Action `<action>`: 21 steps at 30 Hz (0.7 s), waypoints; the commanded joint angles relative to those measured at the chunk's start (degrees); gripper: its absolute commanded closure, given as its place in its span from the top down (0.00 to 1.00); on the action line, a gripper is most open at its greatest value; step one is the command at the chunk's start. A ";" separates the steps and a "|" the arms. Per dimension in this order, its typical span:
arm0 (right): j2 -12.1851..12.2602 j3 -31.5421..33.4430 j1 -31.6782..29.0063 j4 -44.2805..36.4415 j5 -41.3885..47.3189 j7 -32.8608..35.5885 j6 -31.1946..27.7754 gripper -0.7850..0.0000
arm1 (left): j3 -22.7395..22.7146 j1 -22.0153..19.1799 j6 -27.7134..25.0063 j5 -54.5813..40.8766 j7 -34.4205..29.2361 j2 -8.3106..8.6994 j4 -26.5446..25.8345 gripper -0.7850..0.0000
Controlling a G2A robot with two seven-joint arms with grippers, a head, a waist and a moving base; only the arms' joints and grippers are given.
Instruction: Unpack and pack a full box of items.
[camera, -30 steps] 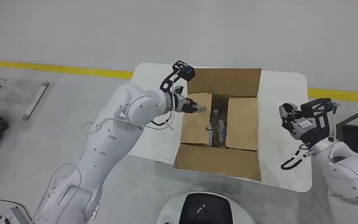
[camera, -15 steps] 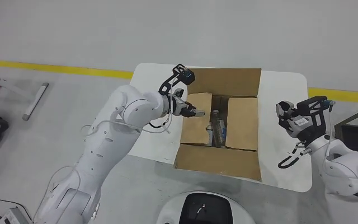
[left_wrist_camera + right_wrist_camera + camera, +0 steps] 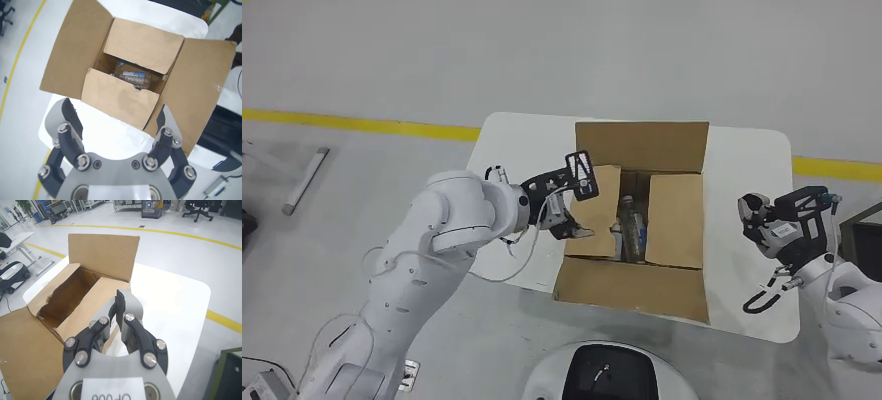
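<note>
While the left gripper (image 3: 115, 106) holds its 2 black ribbed fingers (image 3: 72, 116) spread wide with nothing between them, it hangs just outside the left side of the brown cardboard box (image 3: 637, 288), above the rounded white table (image 3: 752, 200). The right gripper (image 3: 119, 298) has its fingers (image 3: 121, 303) pressed together, empty, over the table's right part, apart from the box. The box's far flap stands up, its near flap is folded outward, and its 2 side flaps lean in over the opening (hiding most of the inside). In the gap between them lies a clear plastic bottle (image 3: 132, 76), one end covered by a flap; anything beside it is too dim to make out.
</note>
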 commanded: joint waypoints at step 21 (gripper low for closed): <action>0.26 -1.82 0.27 -1.18 0.19 0.58 0.43 0.00 | -6.27 7.68 -10.05 3.90 10.55 2.27 -1.86 1.00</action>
